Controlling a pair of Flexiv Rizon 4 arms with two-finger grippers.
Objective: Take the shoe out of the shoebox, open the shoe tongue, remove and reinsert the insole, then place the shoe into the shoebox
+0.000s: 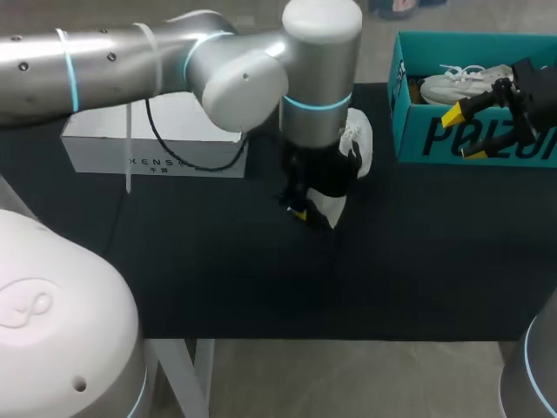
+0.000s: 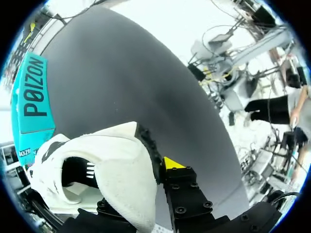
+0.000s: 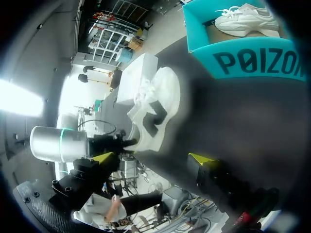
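Black tabletop [image 1: 218,279]: left gripper [image 1: 305,209] is clamping the heel of the white fabric sneaker [image 1: 357,144] near the teal cardboard shoebox [image 1: 435,139], far right. Released right gripper [image 3: 151,158] is probably opening the tongue next.

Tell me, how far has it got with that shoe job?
Done: one white shoe is out of the teal shoebox, at mid-table. In hand: the left gripper grips its heel, while the right gripper hangs open by the box. Left: no insole lies out, so the insole step and putting the shoe back seem to remain; the tongue's state I can't tell. A second shoe sits in the box.
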